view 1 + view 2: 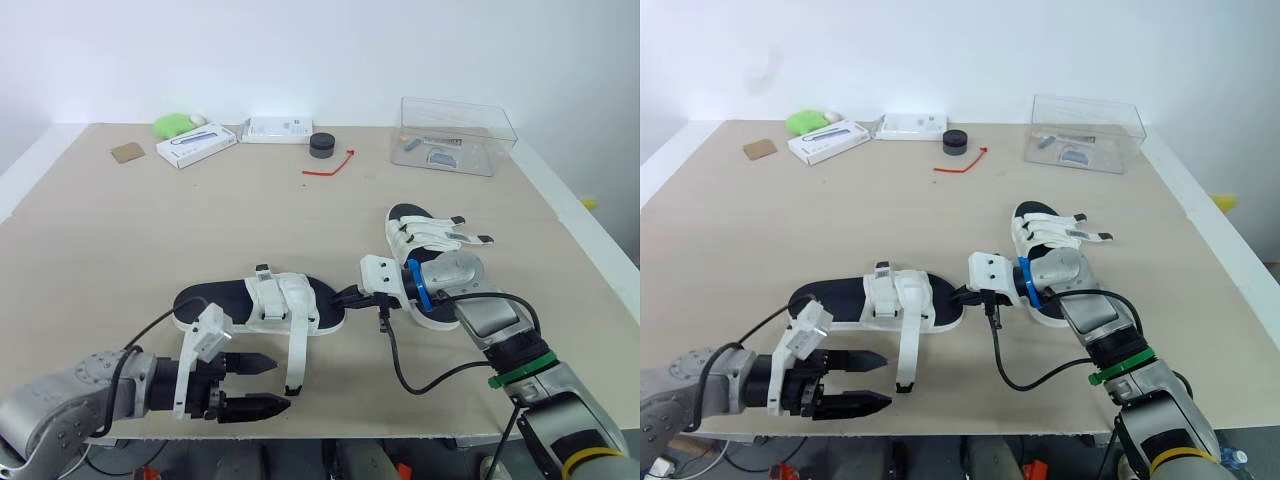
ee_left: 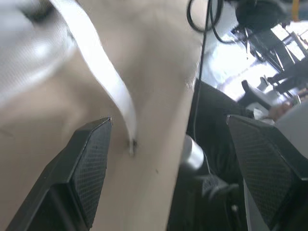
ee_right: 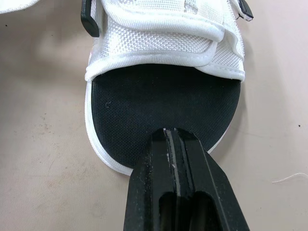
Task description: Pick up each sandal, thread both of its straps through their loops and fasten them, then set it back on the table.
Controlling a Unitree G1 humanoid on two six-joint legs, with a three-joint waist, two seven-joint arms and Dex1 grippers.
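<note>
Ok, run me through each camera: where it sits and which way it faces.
Left eye: head, looking down over the table; both arms show.
Right eye: same scene, beside it.
Left wrist: along open jaws at the loose strap of the left sandal.
Right wrist: along shut jaws at that sandal's toe.
Shared: both wrists see that sandal.

left pincer [image 2: 168, 134] spread wide, loose white strap [image 2: 108, 79] dangling between its fingers [image 2: 91, 168], over tan table [image 2: 159, 67]

Near sandal [image 1: 262, 306], far sandal [image 1: 428, 238]: white straps, black footbeds. Table [image 1: 150, 240] beige. Tie [image 1: 330, 168] red.
</note>
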